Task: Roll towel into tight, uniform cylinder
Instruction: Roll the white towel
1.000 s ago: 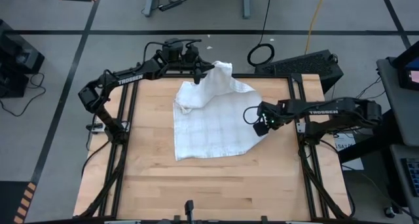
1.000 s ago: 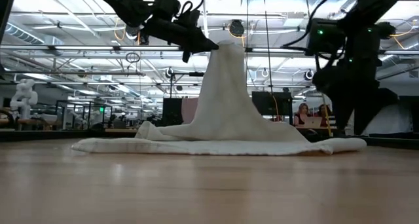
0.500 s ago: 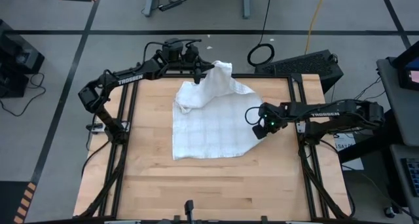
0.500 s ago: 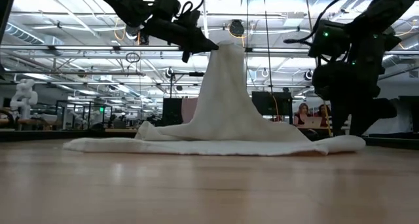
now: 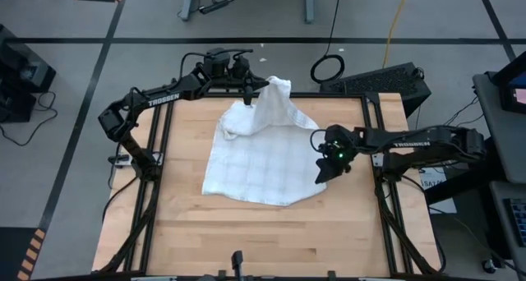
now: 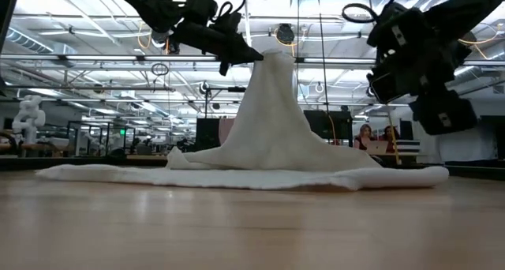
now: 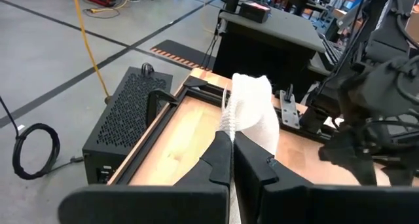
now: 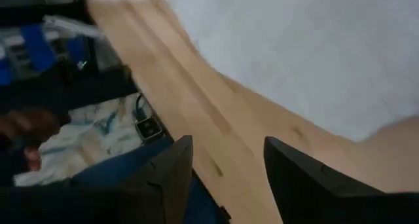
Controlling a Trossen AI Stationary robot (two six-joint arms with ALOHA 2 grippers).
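Your left hand pinched the thin white checked cloth towel aloft at the pale wooden counter's twelve o'clock; your right hand, released, hovered at the towel's three o'clock edge. Both arms read "TROSSEN".

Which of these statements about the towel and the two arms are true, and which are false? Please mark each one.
1. The left gripper holds one corner of the towel lifted above the table. True.
2. The whole towel lies flat on the table. False: one part rises in a peak up to the left gripper, and the rest lies spread on the wood.
3. The right gripper is shut on the towel. False: its fingers stand apart with only bare table between them.
4. The right gripper is near the towel's edge on the right arm's side. True.
5. The towel is already rolled into a cylinder. False: it is not rolled.
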